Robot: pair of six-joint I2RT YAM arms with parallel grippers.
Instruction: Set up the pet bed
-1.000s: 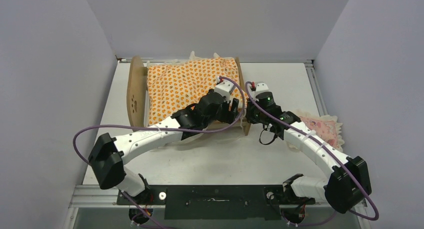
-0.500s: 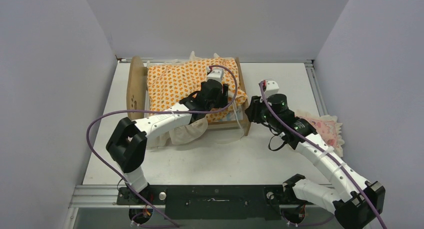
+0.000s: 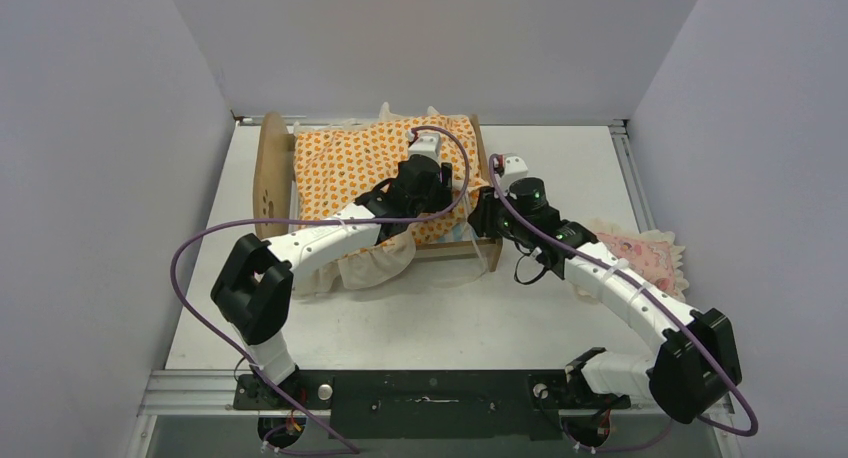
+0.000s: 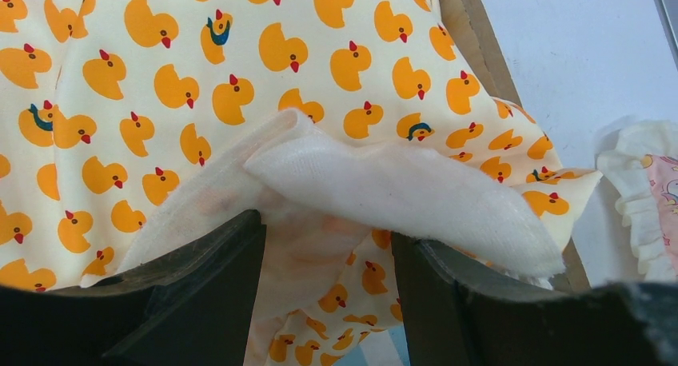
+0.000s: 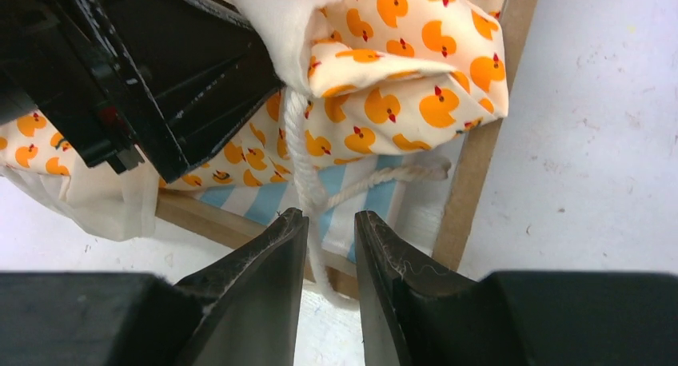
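The pet bed (image 3: 267, 178) stands at the back left, its headboard on the left. The orange duck-print mattress (image 3: 350, 163) lies on it, with its front ruffle hanging over the near rail. My left gripper (image 3: 432, 190) is over the mattress's right part; in the left wrist view it (image 4: 328, 230) is part open around the mattress's white ruffled edge (image 4: 384, 174). My right gripper (image 3: 478, 218) is at the bed's right front corner. In the right wrist view it (image 5: 332, 214) is narrowly open, with a white cord (image 5: 297, 142) running between the fingers above the blue-and-white striped base (image 5: 376, 202).
The pink frilled pillow (image 3: 645, 253) lies on the table right of the bed, under my right forearm; it also shows in the left wrist view (image 4: 652, 182). The bed's wooden foot rail (image 5: 480, 142) is beside my right gripper. Walls close in the table on three sides.
My left gripper has carried the mattress's right edge back from the bed's front right corner onto the bed. My right gripper pulled away, then came back to that corner.
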